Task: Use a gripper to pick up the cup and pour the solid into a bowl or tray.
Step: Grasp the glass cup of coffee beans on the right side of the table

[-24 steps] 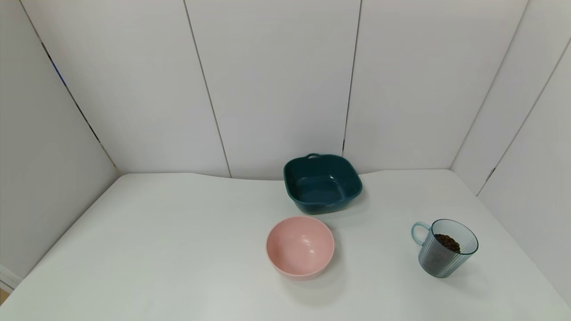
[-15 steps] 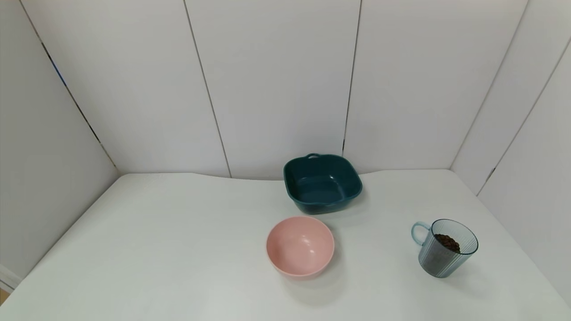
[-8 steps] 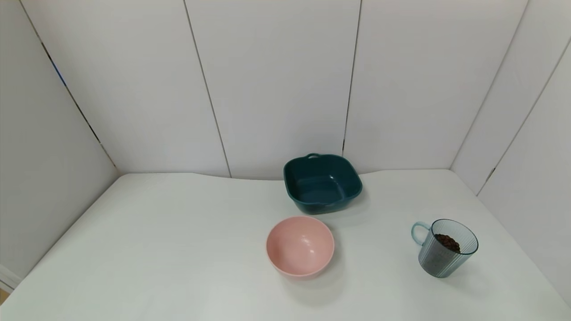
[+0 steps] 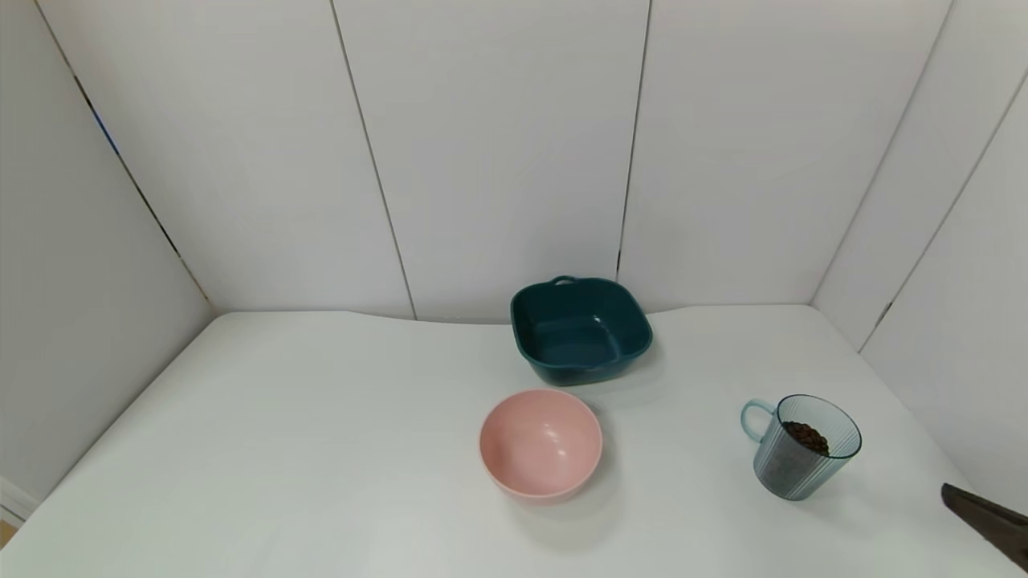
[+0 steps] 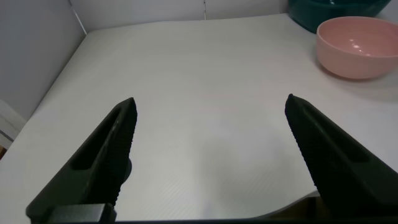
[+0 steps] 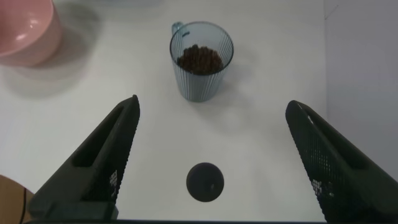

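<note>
Table (image 4: 321,449): white surface filling the scene, walled by pale panels
Teal dish (image 4: 581,329): dark, squarish, with handles, at the back of the table, a possible tray to pour into
Bowl (image 4: 540,443): round pale pink, bare inside, just in front of the teal dish, well apart from the cup
Right gripper (image 6: 211,162): low at the near right edge of the table, fingers spread wide and holding nothing, the cup centred in the gap farther ahead
Left gripper (image 5: 208,155): parked over the near left side of the table, fingers wide apart, nothing held
Cup (image 4: 800,446): ribbed pale blue, upright near the right edge, loop handle turned toward the bowl
Beans (image 6: 199,59): small dark brown heap inside the cup
Step in hand: likely reaching for the cup; keep it centred between the fingers, close on the ribbed wall, lift level so nothing spills
</note>
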